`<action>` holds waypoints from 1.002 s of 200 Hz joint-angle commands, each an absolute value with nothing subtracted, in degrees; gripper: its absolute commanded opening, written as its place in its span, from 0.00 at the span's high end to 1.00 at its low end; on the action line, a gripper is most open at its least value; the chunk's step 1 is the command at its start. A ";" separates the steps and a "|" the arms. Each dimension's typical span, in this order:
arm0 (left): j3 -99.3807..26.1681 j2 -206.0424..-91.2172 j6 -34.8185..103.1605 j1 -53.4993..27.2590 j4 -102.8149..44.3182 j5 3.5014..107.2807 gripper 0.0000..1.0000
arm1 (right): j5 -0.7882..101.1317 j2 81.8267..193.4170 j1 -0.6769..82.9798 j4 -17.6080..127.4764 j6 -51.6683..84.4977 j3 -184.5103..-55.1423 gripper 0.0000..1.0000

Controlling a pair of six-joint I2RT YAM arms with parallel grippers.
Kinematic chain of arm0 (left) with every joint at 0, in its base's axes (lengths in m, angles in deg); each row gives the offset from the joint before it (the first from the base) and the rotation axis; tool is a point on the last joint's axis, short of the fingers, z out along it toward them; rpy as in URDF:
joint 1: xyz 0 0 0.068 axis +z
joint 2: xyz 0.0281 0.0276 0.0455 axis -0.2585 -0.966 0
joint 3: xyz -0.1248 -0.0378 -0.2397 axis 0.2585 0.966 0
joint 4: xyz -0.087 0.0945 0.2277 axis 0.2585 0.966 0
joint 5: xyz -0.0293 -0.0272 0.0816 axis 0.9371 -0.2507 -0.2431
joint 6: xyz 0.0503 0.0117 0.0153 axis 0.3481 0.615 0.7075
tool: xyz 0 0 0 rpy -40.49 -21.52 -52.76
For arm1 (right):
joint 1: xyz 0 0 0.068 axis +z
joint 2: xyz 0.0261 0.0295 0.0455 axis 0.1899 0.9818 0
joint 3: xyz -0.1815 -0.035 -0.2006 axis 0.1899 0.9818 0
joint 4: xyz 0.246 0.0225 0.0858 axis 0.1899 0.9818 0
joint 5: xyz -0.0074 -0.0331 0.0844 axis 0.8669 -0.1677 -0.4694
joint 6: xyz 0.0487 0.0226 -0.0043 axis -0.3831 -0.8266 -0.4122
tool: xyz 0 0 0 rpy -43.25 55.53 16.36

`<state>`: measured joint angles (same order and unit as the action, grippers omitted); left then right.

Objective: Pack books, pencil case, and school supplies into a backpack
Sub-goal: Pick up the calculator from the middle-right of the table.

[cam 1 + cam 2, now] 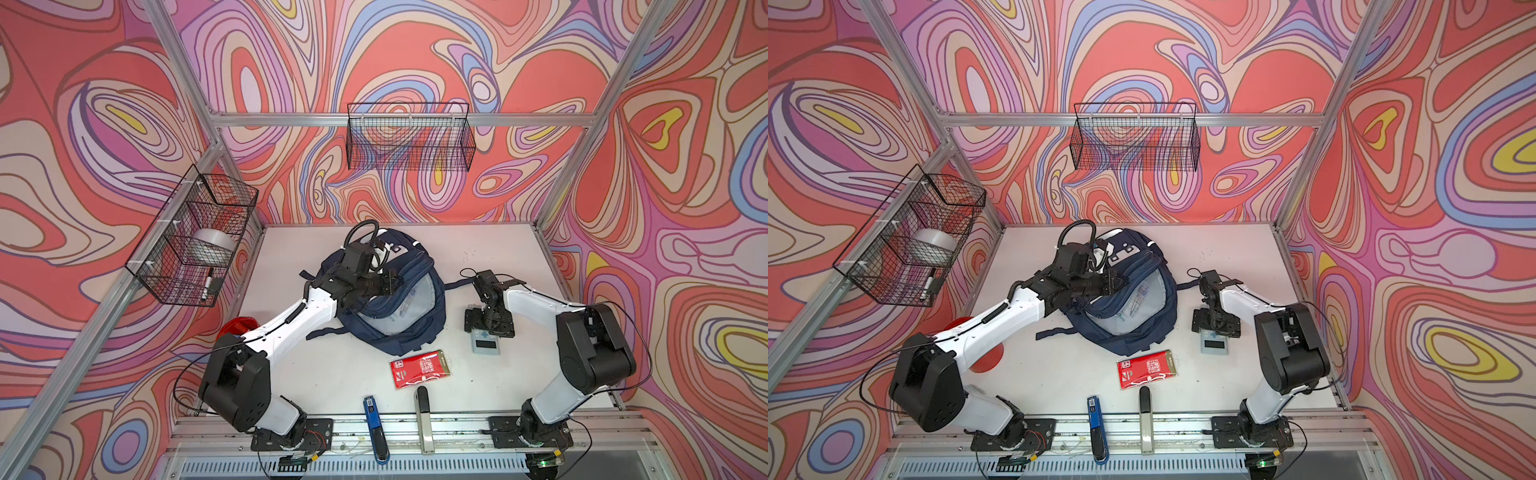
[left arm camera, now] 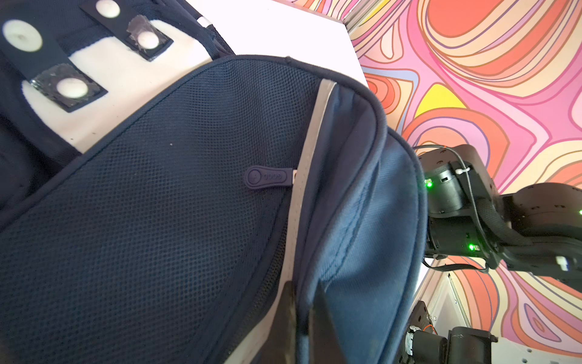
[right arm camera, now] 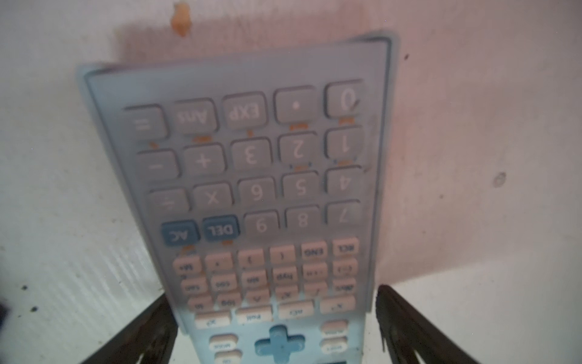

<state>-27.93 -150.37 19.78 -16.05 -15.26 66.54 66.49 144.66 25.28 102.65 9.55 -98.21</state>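
Observation:
The navy backpack (image 1: 399, 343) (image 1: 1133, 338) lies open mid-table, grey lining up, with a clear pack of pens (image 1: 1140, 297) inside. My left gripper (image 1: 397, 282) (image 2: 302, 290) is shut on the edge of the backpack's (image 2: 189, 205) opening and holds it up. The light blue calculator (image 1: 486, 344) (image 3: 252, 176) lies flat to its right. My right gripper (image 1: 488, 328) (image 3: 274, 293) hangs over the calculator, open, one finger on each side. The red packet (image 1: 419, 368) lies in front of the backpack. The books and the pencil case are out of view.
A blue stapler (image 1: 376, 428) and a beige-and-black bar (image 1: 424, 419) lie at the front edge. A red cup (image 1: 239, 326) stands under my left arm. Wire baskets hang on the left wall (image 1: 195, 237) and the back wall (image 1: 409, 137).

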 commanded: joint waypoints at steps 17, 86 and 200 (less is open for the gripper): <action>-28.87 -148.17 18.57 -16.49 -16.36 69.44 1.00 | 69.58 147.49 25.48 101.49 10.65 -99.19 0.11; -28.98 -147.99 19.37 -16.41 -15.65 68.29 1.00 | 67.28 143.33 25.47 99.28 11.63 -98.84 0.38; -28.62 -149.31 18.56 -16.13 -16.93 68.64 1.00 | 58.52 136.96 35.82 102.31 7.48 -110.63 0.36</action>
